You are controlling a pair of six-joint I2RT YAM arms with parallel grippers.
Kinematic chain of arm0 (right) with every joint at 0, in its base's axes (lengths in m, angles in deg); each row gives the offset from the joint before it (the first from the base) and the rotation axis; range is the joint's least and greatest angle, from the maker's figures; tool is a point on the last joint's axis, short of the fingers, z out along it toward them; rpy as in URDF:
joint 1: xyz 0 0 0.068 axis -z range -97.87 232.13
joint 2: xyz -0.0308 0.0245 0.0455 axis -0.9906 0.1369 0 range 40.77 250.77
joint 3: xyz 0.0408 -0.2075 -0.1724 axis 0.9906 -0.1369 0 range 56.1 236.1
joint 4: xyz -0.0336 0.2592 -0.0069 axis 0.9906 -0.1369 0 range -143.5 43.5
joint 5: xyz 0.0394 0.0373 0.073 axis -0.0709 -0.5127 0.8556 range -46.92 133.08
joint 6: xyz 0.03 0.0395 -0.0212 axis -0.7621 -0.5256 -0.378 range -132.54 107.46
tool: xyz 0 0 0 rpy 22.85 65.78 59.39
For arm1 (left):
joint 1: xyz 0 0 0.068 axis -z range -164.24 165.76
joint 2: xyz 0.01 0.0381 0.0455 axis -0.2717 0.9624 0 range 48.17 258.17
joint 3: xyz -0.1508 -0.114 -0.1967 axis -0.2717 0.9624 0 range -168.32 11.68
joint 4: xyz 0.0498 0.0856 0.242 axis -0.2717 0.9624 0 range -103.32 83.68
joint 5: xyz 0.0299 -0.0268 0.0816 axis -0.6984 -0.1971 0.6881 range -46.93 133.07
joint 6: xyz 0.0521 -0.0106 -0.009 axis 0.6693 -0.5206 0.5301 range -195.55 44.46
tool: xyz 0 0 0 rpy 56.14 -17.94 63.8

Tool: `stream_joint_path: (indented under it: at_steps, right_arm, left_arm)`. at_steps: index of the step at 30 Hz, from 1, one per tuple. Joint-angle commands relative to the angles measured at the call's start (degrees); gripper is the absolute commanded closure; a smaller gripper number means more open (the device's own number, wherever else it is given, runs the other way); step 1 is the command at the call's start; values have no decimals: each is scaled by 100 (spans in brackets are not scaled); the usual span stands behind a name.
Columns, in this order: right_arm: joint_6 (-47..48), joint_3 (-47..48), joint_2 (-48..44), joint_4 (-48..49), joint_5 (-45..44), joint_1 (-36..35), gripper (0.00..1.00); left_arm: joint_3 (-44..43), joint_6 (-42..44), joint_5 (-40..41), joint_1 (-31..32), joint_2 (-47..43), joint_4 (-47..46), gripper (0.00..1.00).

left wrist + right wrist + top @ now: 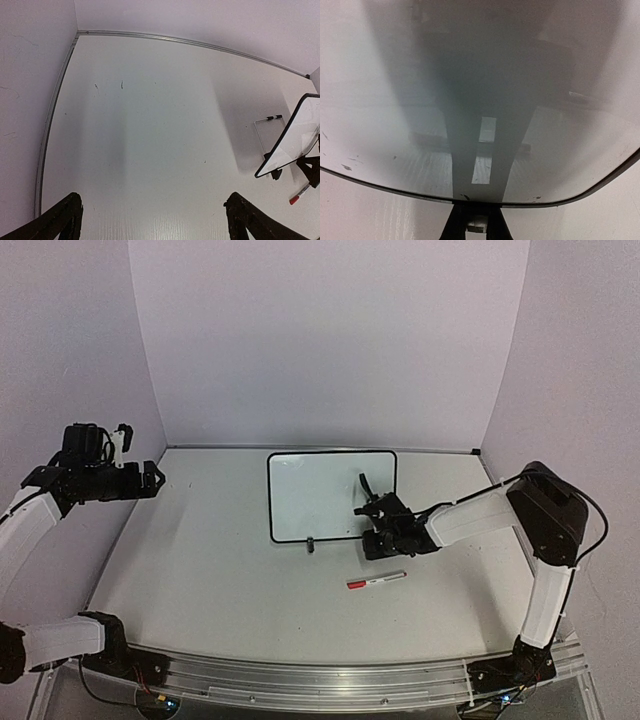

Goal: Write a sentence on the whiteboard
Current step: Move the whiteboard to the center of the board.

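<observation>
The whiteboard [318, 496], white with a thin black frame, stands at mid-table; it also shows at the right edge of the left wrist view [300, 135], tilted up on a small black foot [276, 174]. My right gripper [373, 531] is shut on the board's lower right edge. In the right wrist view the fingers [479, 222] pinch the black frame [395, 189], with the glossy face filling the frame above them. The sentence is out of view; the face looks blank. My left gripper [152, 480] hangs open over the far left of the table, its fingertips [65, 215] wide apart with nothing between them.
A slim red-capped marker [376, 581] lies on the table just in front of the board, also seen as the marker [300, 193] in the left wrist view. A thin wire loop [265, 131] behind the board is its stand. Pale walls close in the table's back and sides.
</observation>
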Motion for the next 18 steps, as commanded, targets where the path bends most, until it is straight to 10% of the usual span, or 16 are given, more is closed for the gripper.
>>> stream_joint_path:
  at_steps: [1, 7, 18]
  right_arm:
    - [75, -41, -216, -228, 6, -314, 100]
    - [116, 116, -125, -595, -329, -506, 99]
    - [157, 145, -325, -891, -434, -579, 56]
  left_arm:
    - [-22, 74, -32, -14, 15, -192, 0]
    - [-27, 80, -5, -12, 48, -179, 0]
    - [-12, 86, 33, -14, 23, -175, 0]
